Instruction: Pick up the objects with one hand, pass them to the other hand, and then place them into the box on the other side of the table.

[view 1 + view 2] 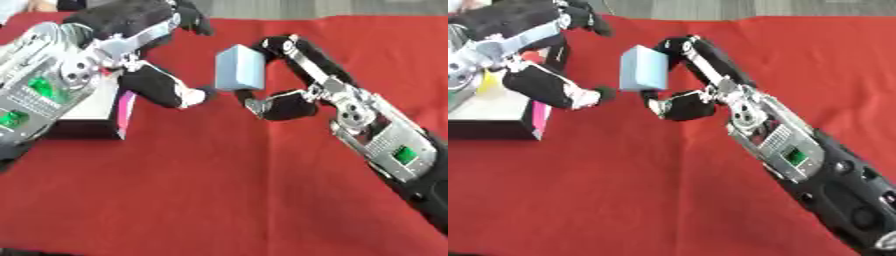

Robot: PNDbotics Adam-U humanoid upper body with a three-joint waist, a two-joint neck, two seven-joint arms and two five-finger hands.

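Both hands meet mid-table: right hand [280,97] pinches the block [240,68], left hand [166,87] half-curled beside it, so an early release could drop it short of the box [87,112].

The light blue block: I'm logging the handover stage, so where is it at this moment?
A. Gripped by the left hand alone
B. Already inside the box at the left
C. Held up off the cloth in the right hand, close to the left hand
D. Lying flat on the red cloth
C: the light blue block is raised above the red cloth, pinched by the right hand, with the left hand reaching beside it.
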